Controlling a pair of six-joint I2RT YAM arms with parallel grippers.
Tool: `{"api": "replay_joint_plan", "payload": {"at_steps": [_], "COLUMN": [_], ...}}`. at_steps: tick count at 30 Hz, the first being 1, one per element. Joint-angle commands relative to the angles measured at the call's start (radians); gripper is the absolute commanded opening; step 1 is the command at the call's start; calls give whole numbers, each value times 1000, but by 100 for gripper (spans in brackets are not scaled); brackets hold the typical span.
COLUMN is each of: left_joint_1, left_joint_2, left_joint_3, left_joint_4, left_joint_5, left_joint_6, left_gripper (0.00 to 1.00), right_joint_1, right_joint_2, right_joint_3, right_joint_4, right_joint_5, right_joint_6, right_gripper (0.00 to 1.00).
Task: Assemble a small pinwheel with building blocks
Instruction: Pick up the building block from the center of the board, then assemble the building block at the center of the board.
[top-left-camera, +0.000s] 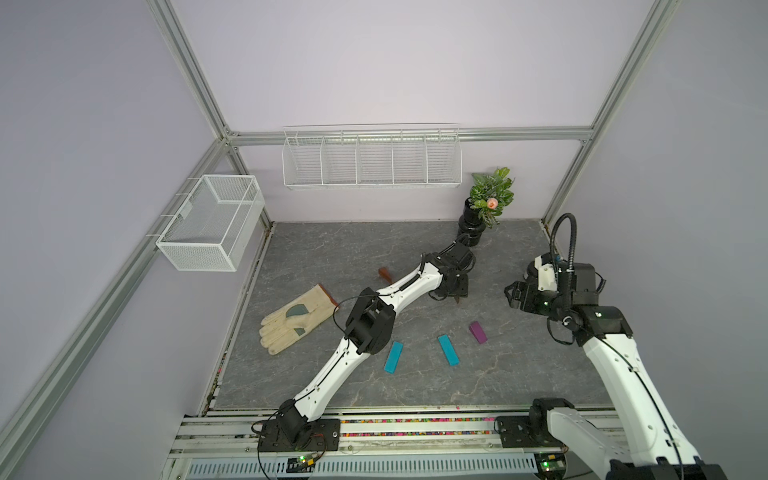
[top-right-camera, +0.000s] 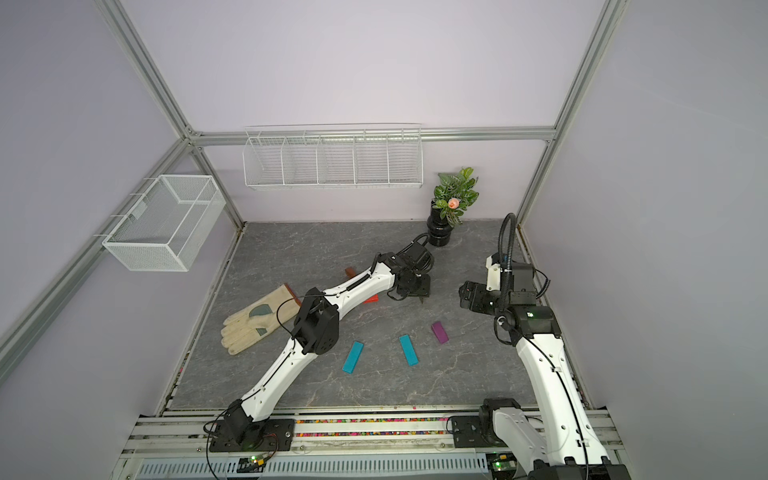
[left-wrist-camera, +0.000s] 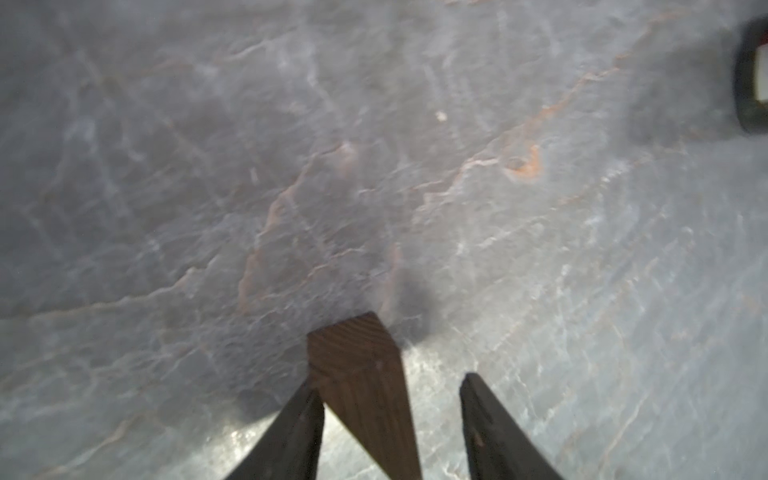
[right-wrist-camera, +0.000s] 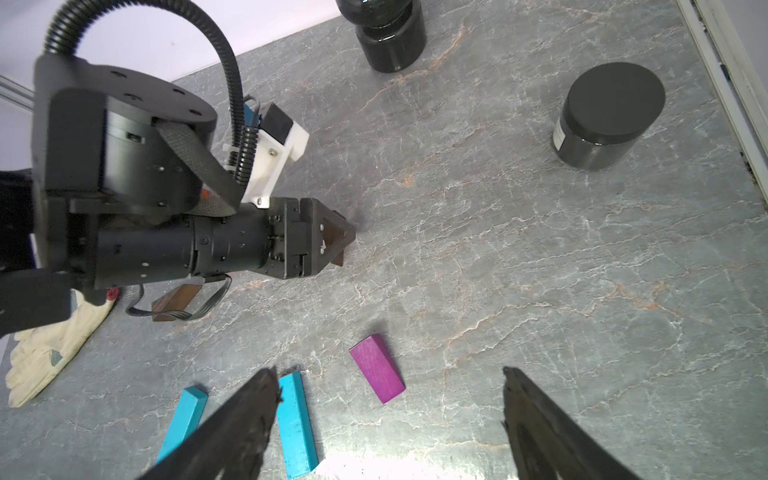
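Right wrist view, looking across the table (right-wrist-camera: 540, 291): no pinwheel is built, and the pieces lie apart. Nearest the front edge we see two teal bars (right-wrist-camera: 295, 424) lying flat. The purple wedge (right-wrist-camera: 377, 368) is just beyond them, toward the right edge. The right hand (top-left-camera: 510, 296) hovers near that edge with its fingers spread wide and nothing between them.

Farther in, near the table's middle, the left hand (right-wrist-camera: 347, 239) points down at the surface with a brown wedge (left-wrist-camera: 357, 365) between its fingers. In the left wrist view the wedge's long axis runs along the fingers and out past their tips. One finger touches its side, while the other stands off with a gap. The hand has no grip yet.

We judge that the coming move turns on this: the wedge lies in line with the left hand, so the left arm is far nearer to it.

Farthest back, a second brown wedge (top-left-camera: 385, 274) lies beside the left arm.
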Motion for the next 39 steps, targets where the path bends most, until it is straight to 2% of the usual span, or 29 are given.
{"api": "replay_joint_plan", "payload": {"at_steps": [1,9,12,17,26,31,39], "left_joint_1": [1,2,7,37,113,130,156], "left_joint_2": [16,-14,-24,-41,-73,-75,-75], "left_joint_3": [28,19,19,15,-6,-12,-47], "left_joint_4": [-29,-71,-76,-78,-95,-83,-90], "left_joint_5": [-51,-166,-198,-265,-376,-387,-374], "left_joint_6": [25,175,240,319,388,440,458], "left_gripper": [44,10,4,4,4,6,8], "right_joint_1": [-7,-7,-9,-7,-9,-8,-9], "right_joint_2": [-12,-19,-21,-20,-5,10,13], "right_joint_3": [-18,-34,-41,-50,-65,-66,-60], "right_joint_4": [-15,-15,-15,-15,-4,4,0], "right_joint_5": [-18,-19,-20,-19,-24,-27,-22], "right_joint_6": [14,29,35,41,65,78,76], "right_gripper": [87,86,86,85,84,83,83]}}
